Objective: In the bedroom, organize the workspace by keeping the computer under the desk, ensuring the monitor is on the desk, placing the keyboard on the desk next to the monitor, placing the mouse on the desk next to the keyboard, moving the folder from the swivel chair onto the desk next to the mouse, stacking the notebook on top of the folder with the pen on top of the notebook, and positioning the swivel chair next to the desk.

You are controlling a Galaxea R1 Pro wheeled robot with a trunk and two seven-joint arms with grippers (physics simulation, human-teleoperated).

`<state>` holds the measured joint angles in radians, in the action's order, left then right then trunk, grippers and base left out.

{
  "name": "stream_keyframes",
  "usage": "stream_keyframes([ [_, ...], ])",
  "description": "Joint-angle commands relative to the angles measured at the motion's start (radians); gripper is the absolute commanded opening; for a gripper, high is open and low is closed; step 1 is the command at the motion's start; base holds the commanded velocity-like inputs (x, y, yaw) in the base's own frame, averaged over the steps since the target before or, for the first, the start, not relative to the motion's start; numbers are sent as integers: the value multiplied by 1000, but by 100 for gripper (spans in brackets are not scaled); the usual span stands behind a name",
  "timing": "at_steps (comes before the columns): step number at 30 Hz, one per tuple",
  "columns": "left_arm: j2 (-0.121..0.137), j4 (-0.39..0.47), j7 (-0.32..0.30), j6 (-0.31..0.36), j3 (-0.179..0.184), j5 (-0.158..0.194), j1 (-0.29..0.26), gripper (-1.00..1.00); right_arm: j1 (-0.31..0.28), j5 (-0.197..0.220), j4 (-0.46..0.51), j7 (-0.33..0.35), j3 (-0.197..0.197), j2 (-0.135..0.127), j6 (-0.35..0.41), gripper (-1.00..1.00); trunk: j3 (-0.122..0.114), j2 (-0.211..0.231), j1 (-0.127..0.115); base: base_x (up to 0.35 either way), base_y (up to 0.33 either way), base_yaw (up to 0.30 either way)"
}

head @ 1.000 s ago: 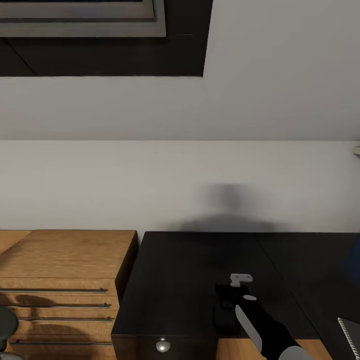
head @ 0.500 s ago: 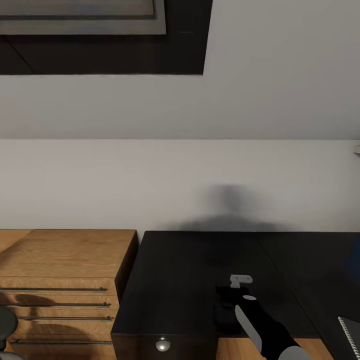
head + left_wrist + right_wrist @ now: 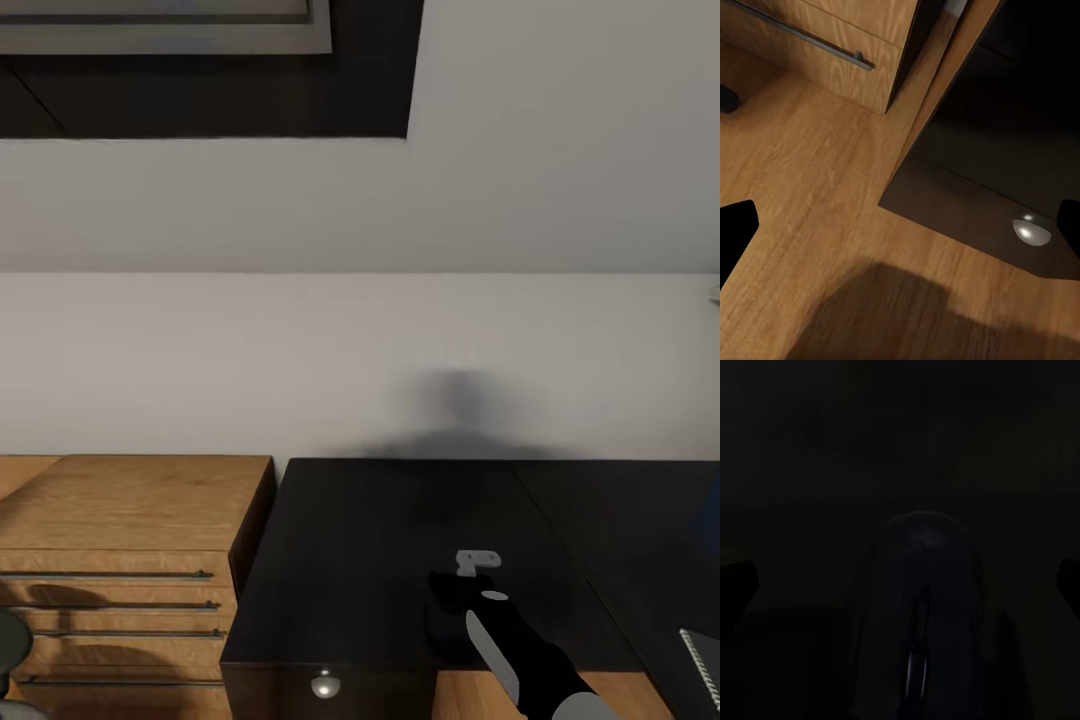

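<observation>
Right end effector: we see our right end effector (image 3: 470,583) low over the glossy black worktop (image 3: 380,540), near its front edge and above the drawer side. In the right wrist view its two fingertips (image 3: 736,581) sit at the outer margins, so we read the jaws as spread wide with nothing between them; a dim rounded shape in that dark view we cannot identify.

Left end effector: our left end effector (image 3: 900,225) hangs low, looking at the wooden floor (image 3: 810,225), the front corner of the drawer unit and one round silver knob (image 3: 1031,231). Its fingertips are also wide apart and empty.

Task things in sight: at the worktop's right front corner we see a grey, dark-rimmed flat piece (image 3: 703,660), likely the notebook, cut by the picture's margin. A sliver of blue (image 3: 708,530) shows at the right margin farther back, possibly the folder; we cannot be sure.

Key relation: both lie to the right of our right end effector, well apart from it; our right arm is plainly the nearer.

Surroundings: a light wooden cabinet (image 3: 130,510) stands just beside the worktop's left edge.
</observation>
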<state>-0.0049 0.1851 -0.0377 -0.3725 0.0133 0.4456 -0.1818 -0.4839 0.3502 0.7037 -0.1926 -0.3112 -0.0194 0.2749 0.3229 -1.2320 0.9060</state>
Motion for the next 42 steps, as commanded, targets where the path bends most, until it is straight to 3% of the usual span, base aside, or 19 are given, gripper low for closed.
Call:
stream_keyframes([
  [1, 0, -1, -4, -3, 1, 8, -1, 100, -1, 10, 2, -10, -7, -1, 4, 100, 4, -8, 4, 0, 0, 0],
  [4, 0, -1, -4, -3, 2, 8, -1, 100, -1, 10, 2, -10, -7, -1, 4, 100, 14, -29, 15, 0, 0, 0],
  [42, 0, -1, -5, -3, 3, 8, -1, 100, -1, 12, 2, -10, -6, -1, 23, 100, 14, -29, 15, 0, 0, 0],
])
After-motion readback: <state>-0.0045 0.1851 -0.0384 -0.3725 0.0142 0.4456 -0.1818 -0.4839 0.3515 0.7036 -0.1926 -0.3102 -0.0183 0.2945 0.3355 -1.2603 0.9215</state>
